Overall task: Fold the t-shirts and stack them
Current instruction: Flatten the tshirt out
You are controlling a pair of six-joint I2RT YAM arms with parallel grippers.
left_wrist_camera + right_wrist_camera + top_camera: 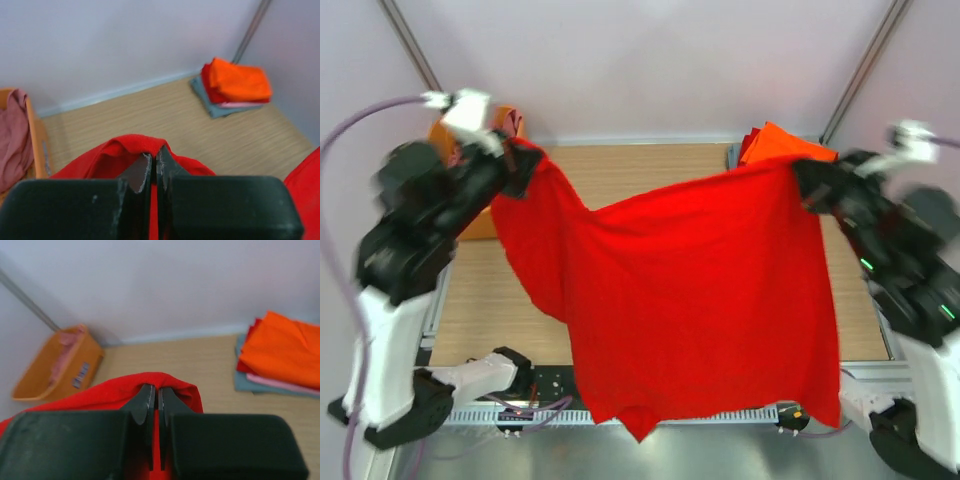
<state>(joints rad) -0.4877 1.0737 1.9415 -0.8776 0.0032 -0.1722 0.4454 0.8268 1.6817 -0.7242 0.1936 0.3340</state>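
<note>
While the orange basket (40, 385) holds a dusty rose shirt (12, 140), left pincer (154, 162) and right pincer (155, 397) clamp the red t-shirt (700, 290) stretched between them.

Pale lilac walls (650, 60), light wood tabletop (650, 170), grey metal corner posts (865, 65), soft even light

No writing can be read anywhere. The orange basket (42, 384), at the left of the right wrist view, carries a pale sticker (80, 375) with dark marks, too blurred to make out.
</note>
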